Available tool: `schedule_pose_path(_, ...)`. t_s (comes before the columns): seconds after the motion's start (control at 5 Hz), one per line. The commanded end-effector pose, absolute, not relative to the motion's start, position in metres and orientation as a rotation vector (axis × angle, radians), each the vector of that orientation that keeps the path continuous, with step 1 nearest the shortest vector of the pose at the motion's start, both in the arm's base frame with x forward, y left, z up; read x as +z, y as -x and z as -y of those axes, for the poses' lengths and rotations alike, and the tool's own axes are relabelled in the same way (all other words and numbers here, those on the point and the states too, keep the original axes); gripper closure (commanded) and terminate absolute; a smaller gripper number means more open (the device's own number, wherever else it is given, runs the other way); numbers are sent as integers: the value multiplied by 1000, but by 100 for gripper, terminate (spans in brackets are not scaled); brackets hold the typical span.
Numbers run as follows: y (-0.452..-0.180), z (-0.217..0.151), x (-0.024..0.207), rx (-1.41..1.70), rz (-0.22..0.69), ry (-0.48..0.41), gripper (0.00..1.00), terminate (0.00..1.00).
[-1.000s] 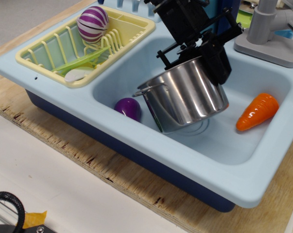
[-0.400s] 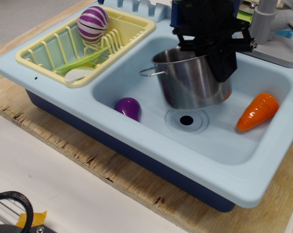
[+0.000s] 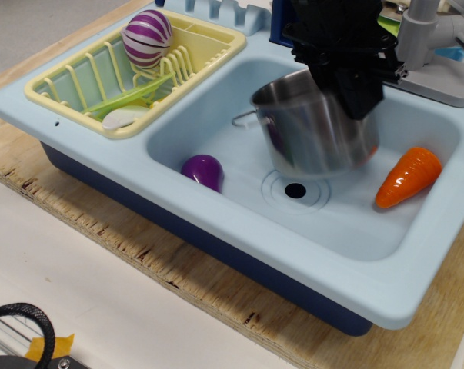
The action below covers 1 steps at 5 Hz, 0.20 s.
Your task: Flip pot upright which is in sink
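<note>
The shiny steel pot (image 3: 312, 134) stands nearly upright in the light blue sink (image 3: 216, 223), its open top facing up and a wire handle sticking out to the left. It hangs slightly tilted just above the basin floor, behind the round drain (image 3: 295, 190). My black gripper (image 3: 347, 81) comes down from above and is shut on the pot's far right rim. The pot looks a little blurred.
A purple toy eggplant (image 3: 203, 171) lies at the basin's left front. An orange carrot (image 3: 407, 177) lies at the right. The yellow dish rack (image 3: 131, 73) holds a striped purple ball (image 3: 147, 37) and a green utensil. The grey faucet (image 3: 428, 46) stands behind right.
The pot has swung from lying tilted on its side over the drain to nearly upright. My gripper has carried it back and to the right, uncovering the drain.
</note>
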<state>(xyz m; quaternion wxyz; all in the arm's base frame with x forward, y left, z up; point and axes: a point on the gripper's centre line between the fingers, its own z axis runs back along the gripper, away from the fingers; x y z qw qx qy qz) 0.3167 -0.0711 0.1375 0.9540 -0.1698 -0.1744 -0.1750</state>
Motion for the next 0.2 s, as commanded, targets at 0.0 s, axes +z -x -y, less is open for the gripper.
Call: schedule_pose_path(0.0,-318,72,153,-378,407,336,0,100)
